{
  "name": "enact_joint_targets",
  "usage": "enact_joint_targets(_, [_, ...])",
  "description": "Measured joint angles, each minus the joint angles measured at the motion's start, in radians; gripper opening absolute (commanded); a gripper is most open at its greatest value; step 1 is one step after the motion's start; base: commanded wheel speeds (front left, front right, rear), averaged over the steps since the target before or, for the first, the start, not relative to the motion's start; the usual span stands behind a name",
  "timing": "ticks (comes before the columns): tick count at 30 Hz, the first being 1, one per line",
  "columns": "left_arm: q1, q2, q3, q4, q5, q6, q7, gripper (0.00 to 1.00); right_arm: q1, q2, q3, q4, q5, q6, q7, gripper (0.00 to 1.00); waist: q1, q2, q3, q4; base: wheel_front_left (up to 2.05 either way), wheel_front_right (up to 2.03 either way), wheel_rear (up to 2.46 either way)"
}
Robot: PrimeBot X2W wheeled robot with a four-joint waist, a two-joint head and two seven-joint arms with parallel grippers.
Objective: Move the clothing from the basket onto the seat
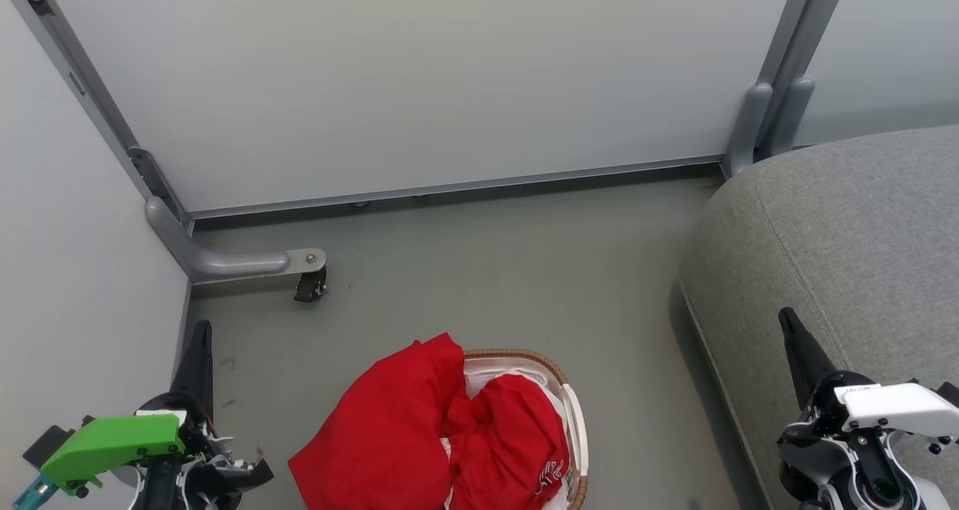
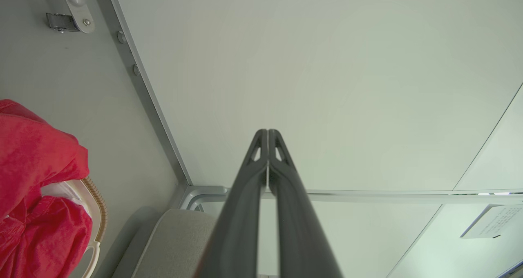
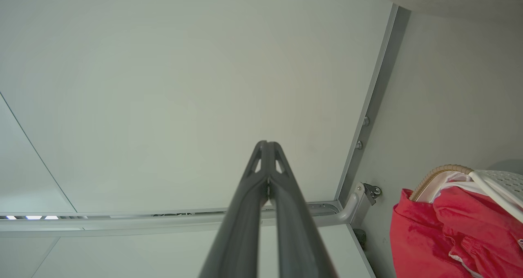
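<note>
Jaws on both arms are closed, the two long dark fingers pressed flat together along their length with nothing between them. The left gripper (image 2: pixel 267 134) points toward a pale partition panel (image 1: pixel 412 83). In the head view it stands at the lower left, above the grey floor (image 1: pixel 487 270) and close beside the side panel, apart from the basket (image 1: pixel 575 420). The right gripper (image 3: pixel 267 144) likewise points at the panel. In the head view it rises at the lower right over the near part of the seat (image 1: pixel 861 225).

The basket sits on the floor at the bottom centre, between the two grippers and left of the seat, with a strip of floor between them. It is oval, its long axis running away from the robot. Its far rounded end shows and its near end is cut by the frame edge. It has a brown woven rim, a white perforated wall, a white handle on the right side and a white cloth liner (image 1: pixel 487 379) inside.

The clothing (image 1: pixel 404 435) is in the basket: soft, bright red fabric, crumpled. One garment is draped over the left rim and hangs outside toward the floor in a broad, smooth fold. Another is bunched inside, with white lettering at its lower right edge.

The seat is a large grey woven-fabric cushion with a rounded corner and a stitched seam following its edge. A metal foot (image 1: pixel 232 261) with a small black caster (image 1: pixel 309 285) juts from the panel corner.
</note>
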Motion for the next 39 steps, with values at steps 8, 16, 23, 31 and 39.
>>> enact_joint_targets(8, [0.0,0.0,0.0,0.0,0.0,0.0,0.0,0.0,0.0,0.0,0.0,0.0,0.0,0.0,0.0,0.0,0.0,0.0,0.0,0.0,0.0,0.0,0.0])
enact_joint_targets(16, [0.0,0.0,0.0,0.0,0.0,0.0,0.0,0.0,0.0,0.0,0.0,0.0,0.0,0.0,0.0,0.0,0.0,0.0,0.0,0.0,0.0,0.0,0.0])
enact_joint_targets(23, [0.0,0.0,0.0,0.0,0.0,0.0,0.0,0.0,0.0,0.0,0.0,0.0,0.0,0.0,0.0,0.0,0.0,0.0,0.0,0.0,0.0,0.0,0.0])
enact_joint_targets(31, [0.0,0.0,0.0,0.0,0.0,0.0,0.0,0.0,0.0,0.0,0.0,0.0,0.0,0.0,0.0,0.0,0.0,0.0,0.0,0.0,0.0,0.0,0.0])
enact_joint_targets(39, [0.0,0.0,0.0,0.0,0.0,0.0,0.0,0.0,0.0,0.0,0.0,0.0,0.0,0.0,0.0,0.0,0.0,0.0,0.0,0.0,0.0,0.0,0.0])
